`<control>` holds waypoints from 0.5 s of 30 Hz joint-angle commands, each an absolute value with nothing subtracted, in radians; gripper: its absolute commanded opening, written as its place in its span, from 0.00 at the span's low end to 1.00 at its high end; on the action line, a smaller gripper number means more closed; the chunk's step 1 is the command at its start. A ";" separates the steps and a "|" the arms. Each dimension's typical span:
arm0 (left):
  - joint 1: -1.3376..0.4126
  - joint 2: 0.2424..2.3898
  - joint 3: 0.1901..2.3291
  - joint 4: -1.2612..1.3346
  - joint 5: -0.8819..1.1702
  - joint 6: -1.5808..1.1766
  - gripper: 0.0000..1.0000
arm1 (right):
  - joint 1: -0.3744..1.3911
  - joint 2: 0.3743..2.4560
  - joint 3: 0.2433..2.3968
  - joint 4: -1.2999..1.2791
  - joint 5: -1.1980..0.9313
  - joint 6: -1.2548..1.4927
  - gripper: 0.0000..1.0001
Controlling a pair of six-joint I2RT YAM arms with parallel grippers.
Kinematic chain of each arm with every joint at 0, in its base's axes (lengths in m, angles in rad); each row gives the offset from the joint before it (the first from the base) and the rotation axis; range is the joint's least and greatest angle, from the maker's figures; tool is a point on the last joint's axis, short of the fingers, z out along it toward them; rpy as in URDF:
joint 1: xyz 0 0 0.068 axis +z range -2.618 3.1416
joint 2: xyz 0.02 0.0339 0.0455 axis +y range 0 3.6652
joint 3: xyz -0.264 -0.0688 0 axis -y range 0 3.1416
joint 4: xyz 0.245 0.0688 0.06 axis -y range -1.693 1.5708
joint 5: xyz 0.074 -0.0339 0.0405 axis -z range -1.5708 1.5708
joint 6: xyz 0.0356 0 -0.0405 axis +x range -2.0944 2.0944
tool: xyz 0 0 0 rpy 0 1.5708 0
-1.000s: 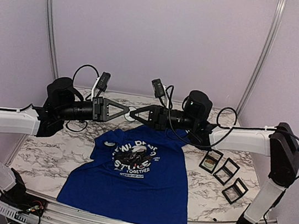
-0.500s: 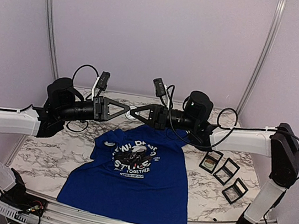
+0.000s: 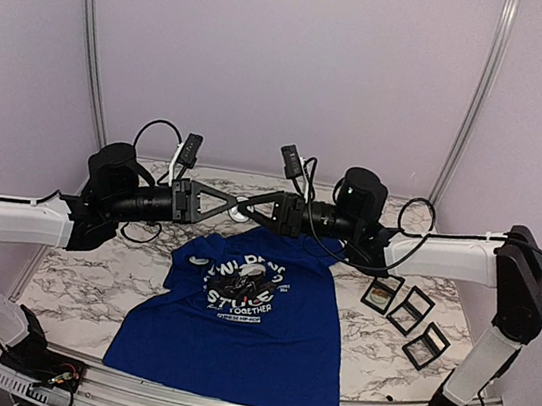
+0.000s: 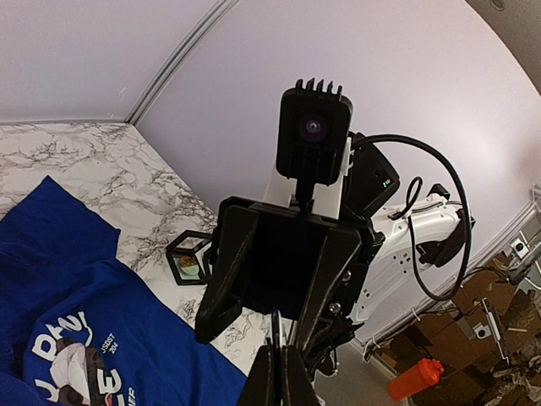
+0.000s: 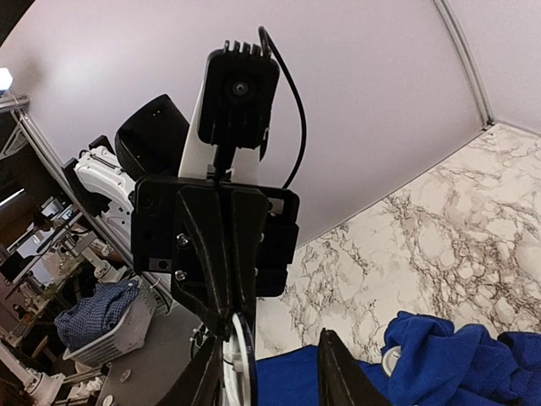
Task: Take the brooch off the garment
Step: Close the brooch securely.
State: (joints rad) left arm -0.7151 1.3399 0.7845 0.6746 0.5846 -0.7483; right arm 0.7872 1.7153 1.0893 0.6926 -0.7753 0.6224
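Note:
The blue panda T-shirt lies flat on the marble table, and it also shows in the left wrist view and the right wrist view. Both grippers meet tip to tip in the air above its collar. My left gripper is shut on the brooch, a thin white disc with a dark rim, seen edge-on. My right gripper is open, its fingers on either side of the brooch. The brooch sits close to one right finger.
Three black-framed display boxes sit on the table right of the shirt; one shows in the left wrist view. A small white round object lies in the shirt's folds near the collar. Metal frame posts stand at the back corners.
The right gripper has opened, so its fingers now straddle the held brooch. The left gripper has not moved.

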 commanded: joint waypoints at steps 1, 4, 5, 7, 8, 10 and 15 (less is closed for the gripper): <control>-0.721 1.308 0.804 0.643 0.594 -0.716 0.00 | 0.784 1.672 1.072 0.667 -0.736 0.604 0.41; -0.719 1.304 0.802 0.630 0.576 -0.700 0.00 | 0.777 1.658 1.058 0.674 -0.729 0.611 0.49; -0.718 1.303 0.801 0.624 0.571 -0.693 0.00 | 0.775 1.655 1.054 0.676 -0.728 0.611 0.51; -0.717 1.297 0.802 0.610 0.559 -0.670 0.00 | 0.774 1.647 1.047 0.678 -0.723 0.612 0.53; -0.716 1.294 0.800 0.599 0.551 -0.653 0.00 | 0.772 1.644 1.046 0.679 -0.721 0.613 0.54; -0.716 1.291 0.801 0.583 0.533 -0.608 0.00 | 0.770 1.634 1.041 0.671 -0.710 0.613 0.56; -0.718 1.281 0.807 0.516 0.446 -0.463 0.00 | 0.746 1.593 1.009 0.666 -0.658 0.631 0.65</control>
State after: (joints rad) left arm -0.7166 1.3109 0.7845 0.5896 0.5224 -0.6029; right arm 0.7685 1.6417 1.0336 0.6758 -0.7094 0.6201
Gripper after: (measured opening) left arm 0.023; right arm 0.625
